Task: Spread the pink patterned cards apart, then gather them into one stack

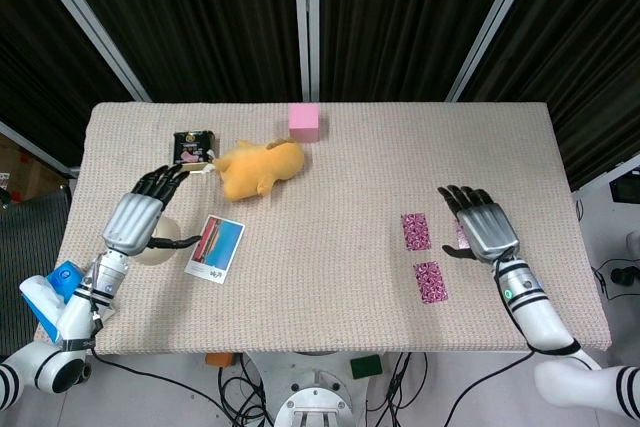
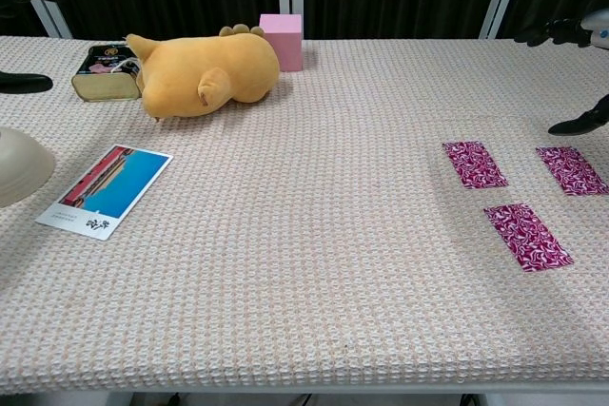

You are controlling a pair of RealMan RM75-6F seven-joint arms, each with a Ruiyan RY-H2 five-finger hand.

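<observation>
Lying spread and well apart on the woven table cover (image 2: 314,263) are three pink patterned cards: near card (image 2: 528,237), middle card (image 2: 474,164), far-right card (image 2: 571,170), so spreading is apparently finishing and gathering is coming next, calling for sliding one card onto another. Hovering above the far-right card, the right hand (image 1: 480,222) is holding nothing, fingers splayed, hiding most of that card in the head view; the left hand (image 1: 140,215) is idling beside the postcard (image 1: 215,248), fingers extended, its grasp hard to confirm.
</observation>
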